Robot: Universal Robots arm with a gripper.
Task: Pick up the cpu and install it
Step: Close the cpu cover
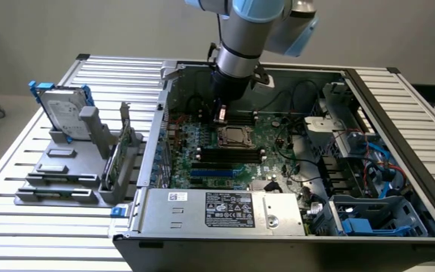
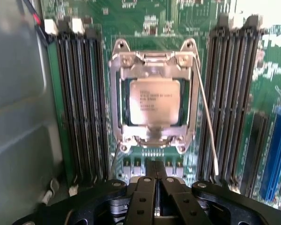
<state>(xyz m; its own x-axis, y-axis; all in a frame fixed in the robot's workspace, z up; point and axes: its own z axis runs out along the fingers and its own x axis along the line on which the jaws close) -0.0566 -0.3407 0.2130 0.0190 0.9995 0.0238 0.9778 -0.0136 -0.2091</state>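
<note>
Open computer case (image 1: 399,170) lies on a slatted metal table (image 1: 21,226), its green motherboard (image 1: 278,153) exposed. The arm reaches down into the far part of the case; the gripper (image 1: 221,115) hangs just above the board, a little beyond the socket (image 1: 234,136).

In the wrist view the gripper (image 2: 156,171) has its two black fingers (image 2: 147,187) pressed together, nothing between them. Just past the fingertips sits the socket (image 2: 117,112), a square metal frame. The cpu (image 2: 152,101) lies flat inside that frame, silver-grey top with printed text facing up, the frame's window around it. A thin wire lever (image 2: 205,112) runs along one side of the frame. Dark memory slots (image 2: 82,103) flank the socket on both sides.

At the exterior view's left, on the table outside the case, a hard drive with blue brackets (image 1: 63,107) stands upright in a grey rack (image 1: 59,170). Power supply (image 1: 225,209) at the near edge of the case.
</note>
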